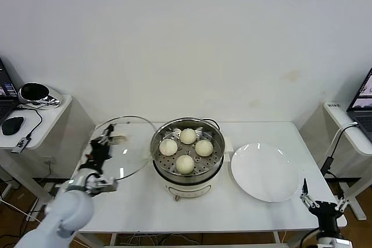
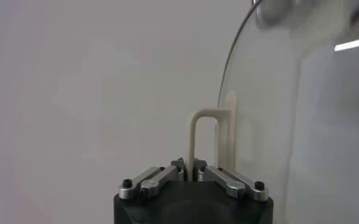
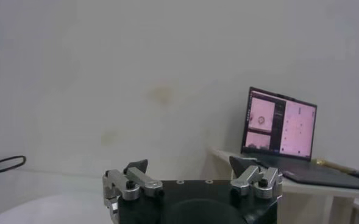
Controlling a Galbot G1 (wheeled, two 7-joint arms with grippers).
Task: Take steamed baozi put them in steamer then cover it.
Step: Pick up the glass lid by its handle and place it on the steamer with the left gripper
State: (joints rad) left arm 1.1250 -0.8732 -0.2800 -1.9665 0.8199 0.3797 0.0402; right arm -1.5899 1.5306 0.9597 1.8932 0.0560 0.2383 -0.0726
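Cover (image 1: 123,145): glass lid, tilted, held off the table by its pale handle (image 2: 205,143), clenched in L gripper (image 1: 103,143). Steamer (image 1: 188,155) w/ four baozi (image 1: 186,149) just to gripper's right. R gripper (image 1: 323,204), jaws spread, empty, beside plate (image 1: 265,172).

The cover (image 1: 123,146) is clear, glossy glass with a thin metal rim; its handle (image 2: 211,141) looks like pale, matt plastic. The steamer (image 1: 187,169) is shiny polished steel with a perforated metal tray, on a smooth white plastic base. The baozi (image 1: 185,164) are smooth, matt cream dough. The plate (image 1: 265,172) is glossy white. The surface (image 1: 232,210) is smooth matt white.
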